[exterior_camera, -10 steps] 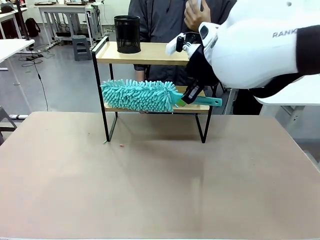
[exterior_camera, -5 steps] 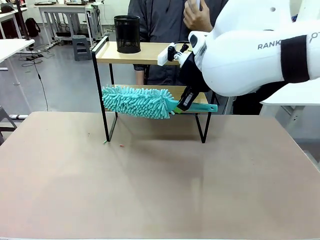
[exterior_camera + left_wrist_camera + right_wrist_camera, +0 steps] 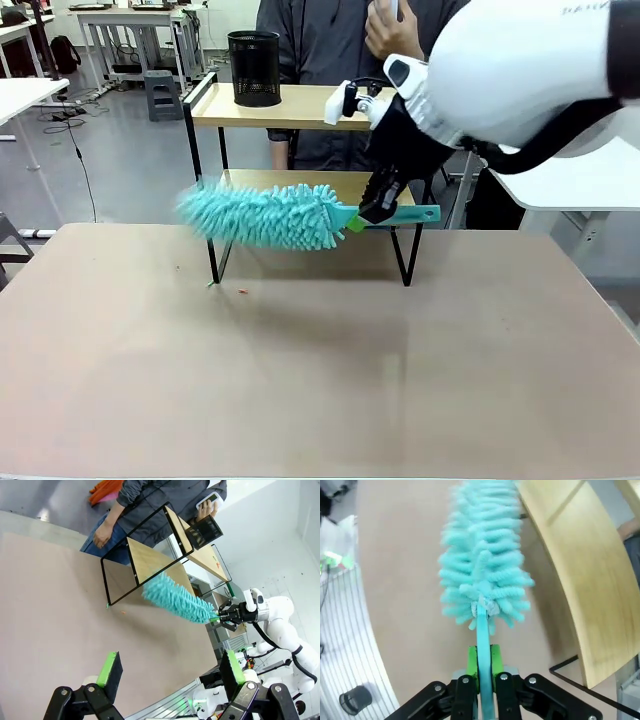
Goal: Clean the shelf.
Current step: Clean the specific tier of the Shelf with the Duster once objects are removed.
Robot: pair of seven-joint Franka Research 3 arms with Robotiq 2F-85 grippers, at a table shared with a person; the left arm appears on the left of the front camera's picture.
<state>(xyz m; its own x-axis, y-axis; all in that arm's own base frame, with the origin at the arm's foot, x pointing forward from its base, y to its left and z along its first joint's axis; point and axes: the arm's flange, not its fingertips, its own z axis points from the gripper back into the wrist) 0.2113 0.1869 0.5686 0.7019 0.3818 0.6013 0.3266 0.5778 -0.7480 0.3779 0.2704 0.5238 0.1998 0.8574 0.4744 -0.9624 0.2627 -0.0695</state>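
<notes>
Right gripper [image 3: 372, 210] clamps the teal duster [image 3: 265, 215] by its handle, head ahead of it alongside the shelf [image 3: 300, 108]; left gripper [image 3: 170, 666] gapes wide.

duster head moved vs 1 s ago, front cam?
Yes. The duster, held in the right gripper, has shifted left and lower: its tip now pokes past the left front leg of the shelf.

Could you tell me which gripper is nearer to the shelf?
The right. The right gripper, shut on the duster, is just in front of the shelf at its lower board; the left gripper hangs open far back, toward the table's near edge.
</notes>
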